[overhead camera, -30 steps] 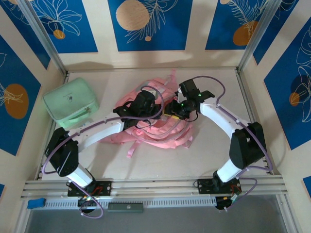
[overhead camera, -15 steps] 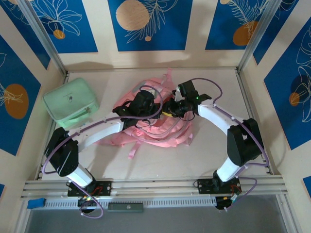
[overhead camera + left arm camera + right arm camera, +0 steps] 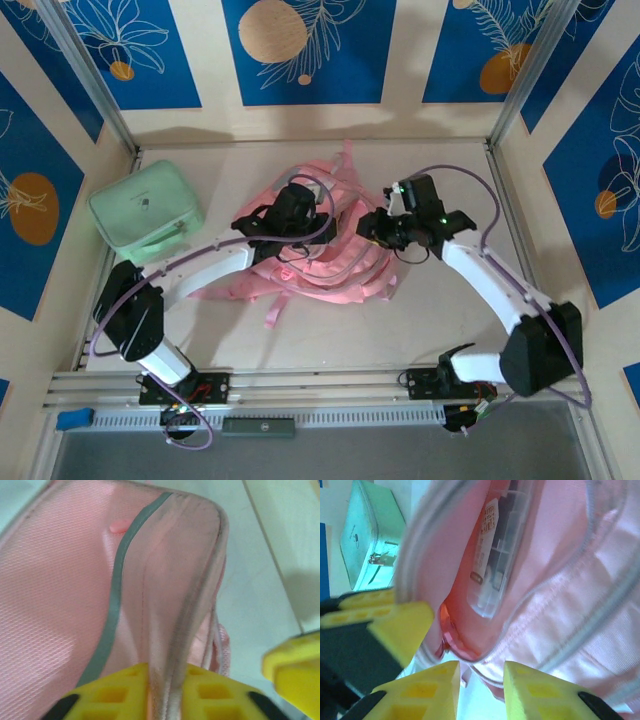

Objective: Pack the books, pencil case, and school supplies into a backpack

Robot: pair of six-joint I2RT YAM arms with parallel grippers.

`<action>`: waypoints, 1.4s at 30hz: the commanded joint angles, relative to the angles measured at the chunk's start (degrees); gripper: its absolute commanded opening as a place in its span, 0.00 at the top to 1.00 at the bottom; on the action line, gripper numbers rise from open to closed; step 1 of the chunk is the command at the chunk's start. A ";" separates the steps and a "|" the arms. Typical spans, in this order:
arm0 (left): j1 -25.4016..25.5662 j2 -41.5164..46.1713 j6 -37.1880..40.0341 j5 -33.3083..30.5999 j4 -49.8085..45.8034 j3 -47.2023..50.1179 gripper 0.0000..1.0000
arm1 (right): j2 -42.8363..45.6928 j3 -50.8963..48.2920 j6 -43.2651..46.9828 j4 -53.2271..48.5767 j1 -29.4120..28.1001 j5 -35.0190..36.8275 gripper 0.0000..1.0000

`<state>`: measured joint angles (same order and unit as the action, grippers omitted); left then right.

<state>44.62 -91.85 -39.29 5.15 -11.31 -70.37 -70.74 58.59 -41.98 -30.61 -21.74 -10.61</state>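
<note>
Top external: one pink backpack (image 3: pixel 340 275) lies mid-table and one mint-green case (image 3: pixel 145 212) sits at the left. Two arms reach in, with the left gripper (image 3: pixel 305 222) and right gripper (image 3: pixel 372 228) both at the backpack.

Left wrist adds: its fingers (image 3: pixel 110 695) are nearly closed, pinching the backpack's opening rim.

Right wrist adds: its jaws stand narrowly apart and hold nothing. One clear plastic container (image 3: pixel 492 555) lies inside the backpack.
</note>
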 commanded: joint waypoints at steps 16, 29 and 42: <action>-7.84 22.86 -6.32 0.42 4.62 20.80 0.41 | -2.19 3.18 -3.36 -9.95 -27.24 30.07 0.55; -16.06 22.35 -12.73 4.23 14.09 32.79 0.40 | -24.57 18.85 -21.96 -14.51 -40.72 47.61 0.44; -17.43 19.71 -16.02 2.85 21.23 37.76 0.40 | -35.13 23.22 -32.91 -13.36 -39.27 47.47 0.55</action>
<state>27.88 -72.88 -53.65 8.67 6.72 -34.33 -104.57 80.25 -71.42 -43.72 -62.06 36.01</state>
